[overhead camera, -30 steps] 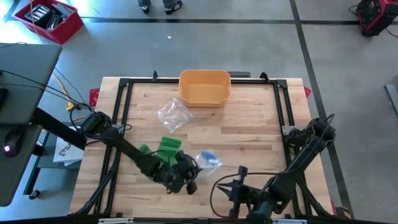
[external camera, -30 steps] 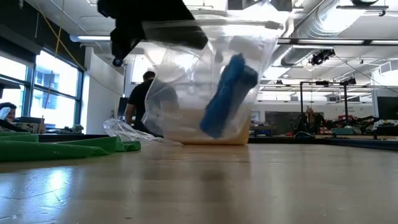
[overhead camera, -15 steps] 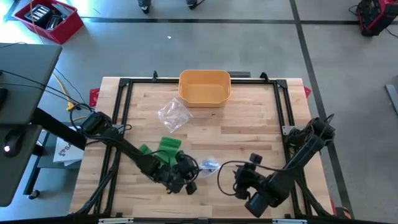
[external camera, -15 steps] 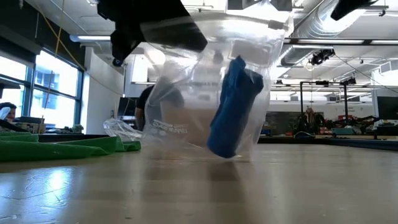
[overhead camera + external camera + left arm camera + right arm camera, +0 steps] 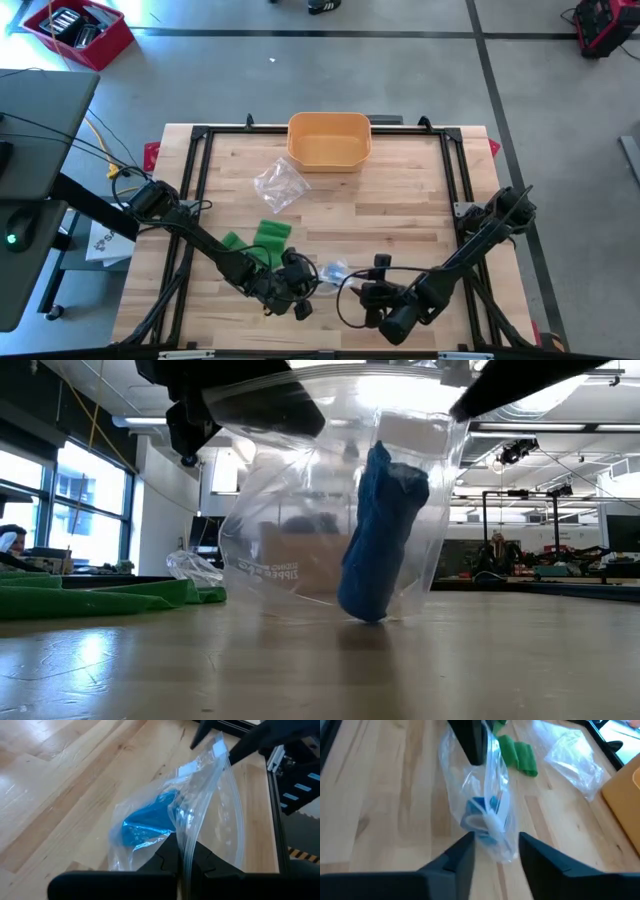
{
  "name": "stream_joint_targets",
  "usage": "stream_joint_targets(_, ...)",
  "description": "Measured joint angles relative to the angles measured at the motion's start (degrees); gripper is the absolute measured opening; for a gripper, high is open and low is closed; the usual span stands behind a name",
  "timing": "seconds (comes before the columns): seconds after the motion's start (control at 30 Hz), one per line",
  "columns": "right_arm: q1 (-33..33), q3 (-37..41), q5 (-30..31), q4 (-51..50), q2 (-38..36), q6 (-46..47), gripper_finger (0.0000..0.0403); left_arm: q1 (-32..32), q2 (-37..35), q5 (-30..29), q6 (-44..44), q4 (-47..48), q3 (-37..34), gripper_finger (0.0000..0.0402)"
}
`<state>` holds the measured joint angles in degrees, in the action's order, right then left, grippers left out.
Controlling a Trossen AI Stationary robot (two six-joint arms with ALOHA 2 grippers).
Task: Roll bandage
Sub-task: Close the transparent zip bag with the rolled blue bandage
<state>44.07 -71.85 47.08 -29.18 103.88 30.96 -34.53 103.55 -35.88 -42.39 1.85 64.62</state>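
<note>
A clear zip bag point(image 5: 300, 550) hangs near the table's front edge with a blue bandage roll point(image 5: 380, 530) standing upright inside it. The bag's bottom touches the wood. My left gripper point(image 5: 182, 852) is shut on one end of the bag's zip edge. My right gripper point(image 5: 495, 847) is open at the other end, with the bag's corner point(image 5: 492, 827) between its two fingers. In the high view the bag point(image 5: 332, 268) lies between my left gripper point(image 5: 303, 283) and my right gripper point(image 5: 352, 285). My left gripper pinches the bag's zip strip point(image 5: 186, 842) at one end between its two fingers. It comes slanting down from the table's left, and the strip runs on away from the fingertips. The bag hangs below the fingers, its bottom point(image 5: 365, 615) on the table. My right gripper: I cannot tell whether its fingers touch the bag.
A green bandage point(image 5: 265, 240) lies just left of the bag and an empty clear bag point(image 5: 280, 185) lies farther back. An orange bin point(image 5: 329, 140) stands at the far edge. A black frame point(image 5: 195, 180) borders the table. Bare wood stretches to the right.
My right gripper has come down and toward the table's far side, up to the bag's free end. The bag has sunk until its bottom rests on the table, and the blue roll inside has tipped from slanting to upright.
</note>
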Motion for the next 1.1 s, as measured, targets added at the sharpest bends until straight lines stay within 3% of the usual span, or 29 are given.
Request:
stream_joint_targets(0.2,-0.61,0.45,-2.64,0.83,0.0,-1.14,0.0015,-0.03,0.0,-0.61,1.68,0.08,-0.02,0.0002)
stream_joint_targets(0.33,-0.57,0.41,-2.57,4.29,0.0,-1.43,0.0009,0.23,-1.42,0.94,3.96,1.01,-0.02,0.0032)
stream_joint_targets(0.47,-0.53,0.41,-2.11,5.13,0.0,-0.61,0.0003,1.36,-4.72,4.22,5.52,4.67,-0.02,0.0091)
stream_joint_targets(0.7,-2.5,0.39,-1.81,4.88,-1.5,11.57,0.0001,3.16,-13.06,4.17,15.55,14.35,-0.02,0.0186)
stream_joint_targets(0.87,-3.61,0.39,-2.81,5.24,-4.0,13.53,0.0,1.73,-12.82,5.28,33.56,0.17,-0.02,0.0197)
stream_joint_targets(1.1,-3.58,0.35,-3.2,10.73,-6.14,6.5,0.0,0.65,-3.6,4.48,50.95,-20.93,-0.01,0.0196)
